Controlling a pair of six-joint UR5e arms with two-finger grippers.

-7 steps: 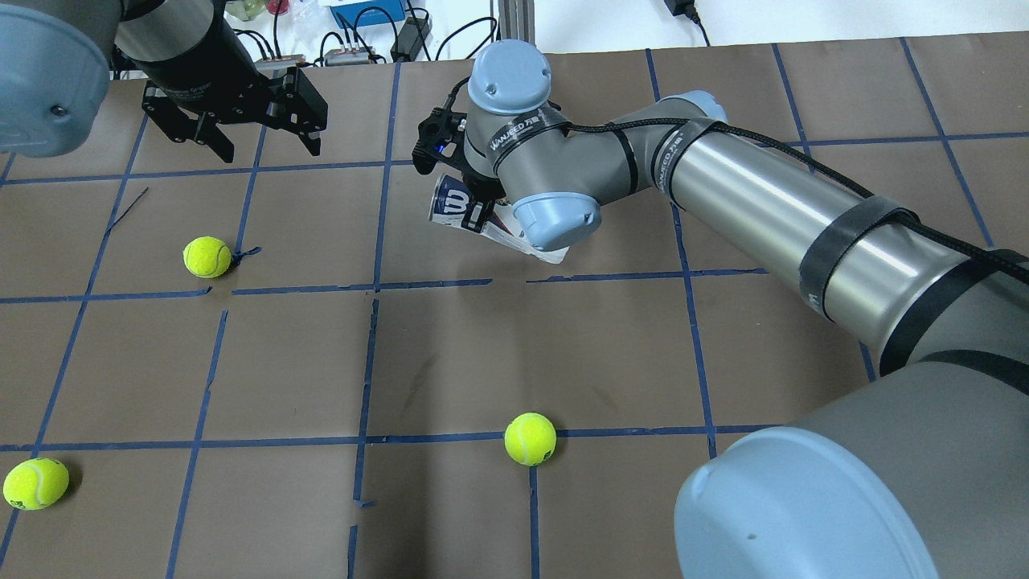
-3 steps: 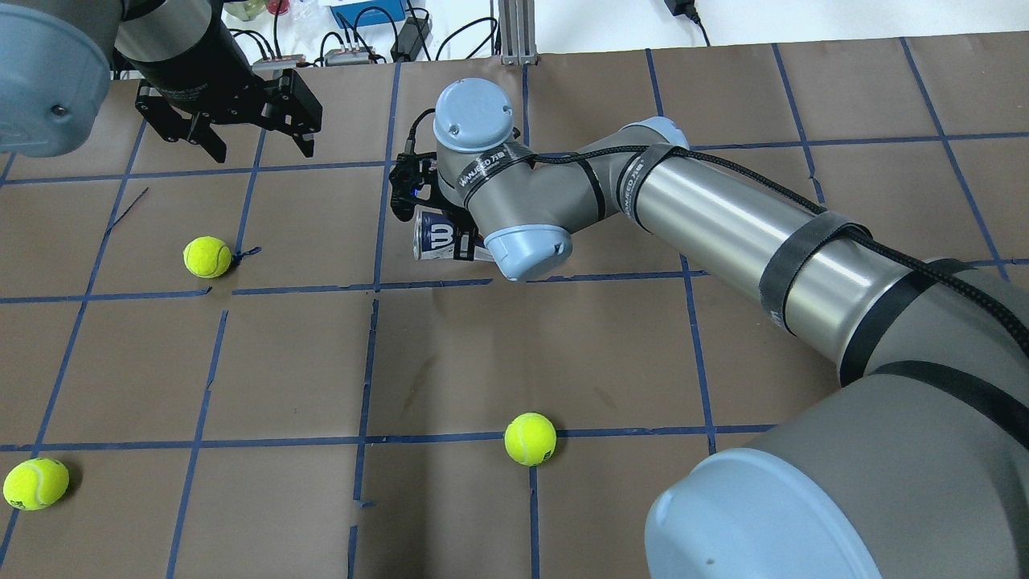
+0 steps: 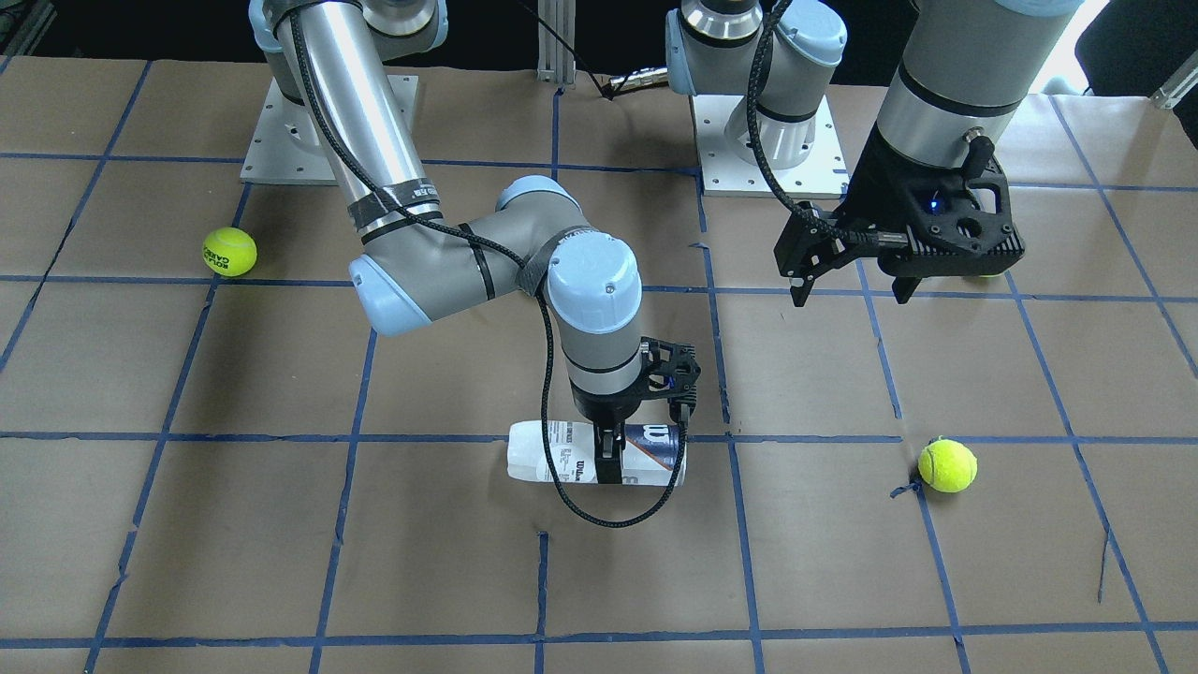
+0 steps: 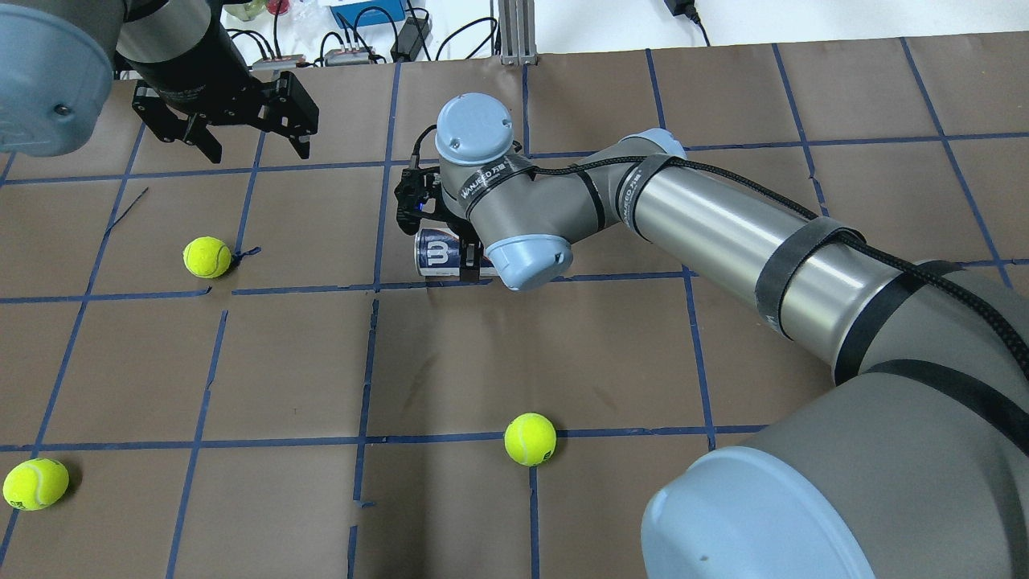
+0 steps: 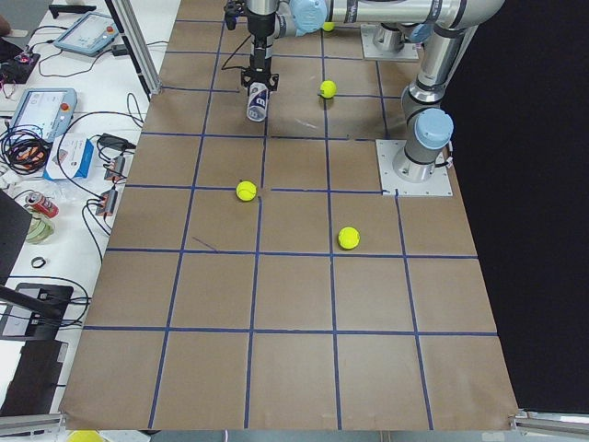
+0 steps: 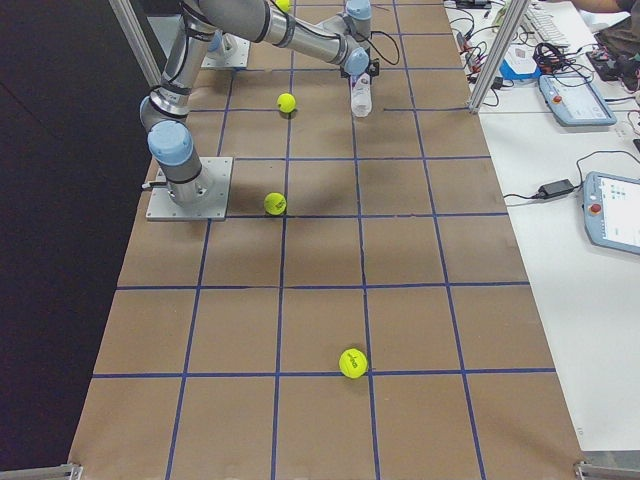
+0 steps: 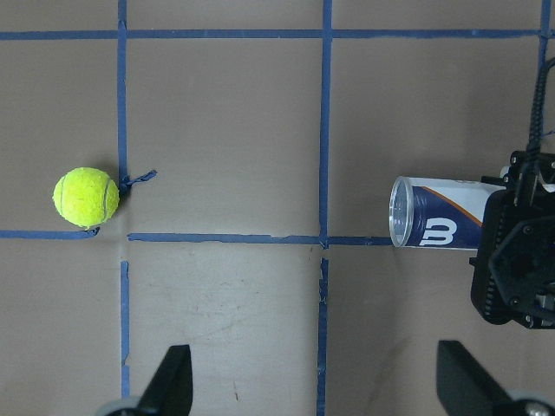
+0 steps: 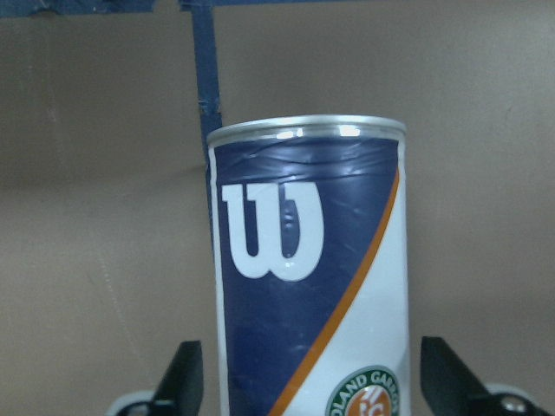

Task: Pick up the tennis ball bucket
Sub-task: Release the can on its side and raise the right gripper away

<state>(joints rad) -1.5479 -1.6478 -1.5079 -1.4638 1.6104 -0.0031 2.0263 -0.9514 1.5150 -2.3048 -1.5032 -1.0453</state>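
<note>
The tennis ball bucket (image 3: 562, 452) is a slim tube with a white label and a navy end with a white "W" (image 4: 435, 252). It lies level, along a blue grid line, close to the table; I cannot tell whether it touches. My right gripper (image 3: 646, 440) points down and is opening around the tube's middle, one finger on each side (image 8: 303, 381). The tube's open end shows in the left wrist view (image 7: 425, 225). My left gripper (image 4: 257, 151) is open and empty, high above the table, to the far left of the tube.
Several yellow-green tennis balls lie loose on the brown paper: one left of the tube (image 4: 207, 256), one nearer the robot (image 4: 530, 439), one at the near left edge (image 4: 35, 483), others farther right. Cables and boxes (image 4: 366, 12) sit past the table's far edge.
My right gripper has moved left and toward the robot with the tube. The tube has turned from tilted to level. My left gripper has drifted slightly away and stays open.
</note>
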